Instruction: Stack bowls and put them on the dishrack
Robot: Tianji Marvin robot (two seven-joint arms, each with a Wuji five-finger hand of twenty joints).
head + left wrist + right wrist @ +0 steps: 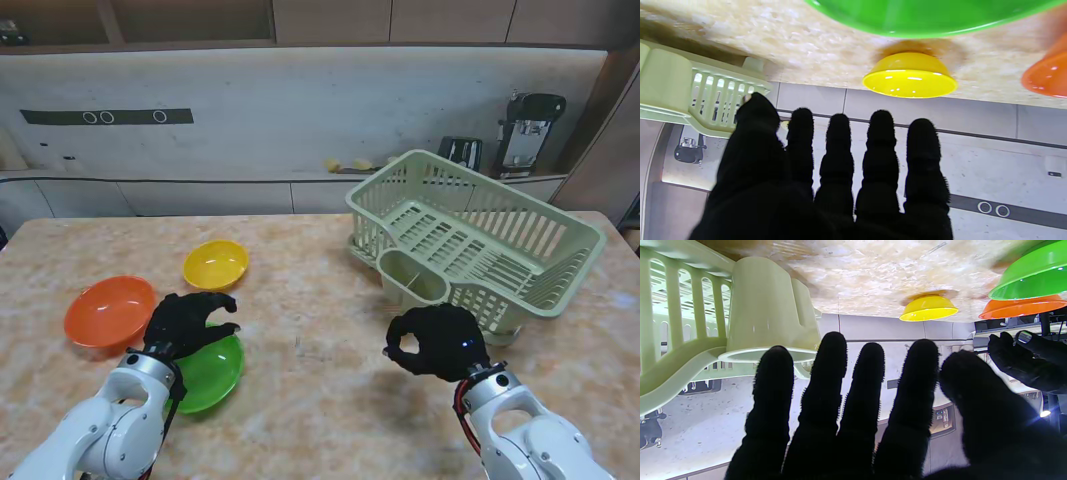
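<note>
Three bowls sit on the left part of the table: an orange bowl (109, 311) farthest left, a yellow bowl (215, 264) farther from me, and a green bowl (212, 375) nearest me. My left hand (185, 322) hovers over the green bowl's far rim, fingers spread and holding nothing. The pale green dishrack (480, 240) stands at the right. My right hand (436, 341) floats just in front of its cutlery cup (413, 278), partly closed and empty. The left wrist view shows the green bowl (927, 16), the yellow bowl (909, 76) and the orange bowl (1045, 75).
A counter runs behind the table with a toaster (460, 152) and a coffee machine (527, 130) on it. The marble table top (310, 350) lies bare between my two hands. The right wrist view shows the cutlery cup (768, 310) close by.
</note>
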